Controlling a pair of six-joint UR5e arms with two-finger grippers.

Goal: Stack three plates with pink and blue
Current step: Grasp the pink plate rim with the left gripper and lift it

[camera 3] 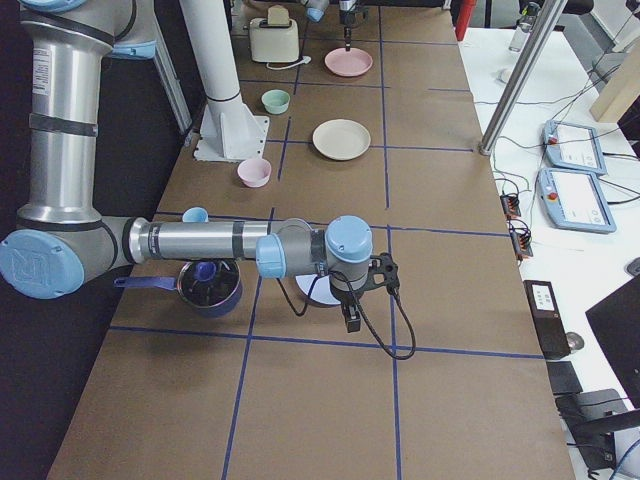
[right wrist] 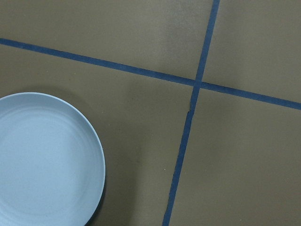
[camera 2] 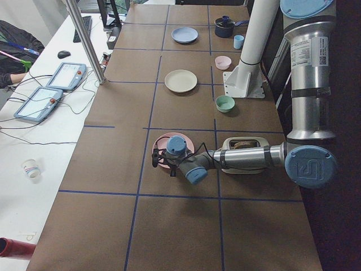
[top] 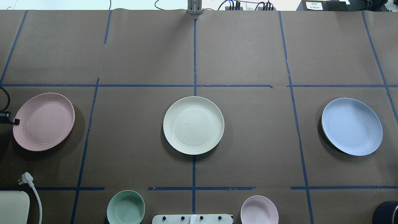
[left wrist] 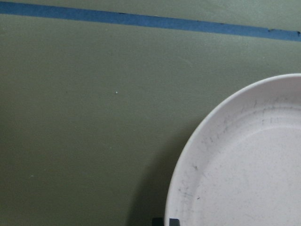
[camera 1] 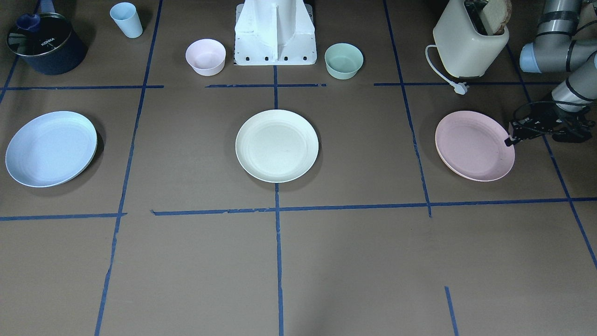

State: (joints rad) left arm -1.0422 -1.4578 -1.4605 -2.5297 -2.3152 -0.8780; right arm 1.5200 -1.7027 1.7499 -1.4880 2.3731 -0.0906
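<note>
Left gripper has its fingertips right at the pink plate's outer rim, nearly shut and gripping it. Right gripper hangs by the blue plate, and it is wide open. Cream plate lies between those two, all well apart.

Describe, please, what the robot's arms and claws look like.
The left arm and right arm are silver tubes with pale blue, logo-stamped joint caps and dark bands; the left carries a white label. The left claw and right claw are black, with black cables at the wrists.
</note>
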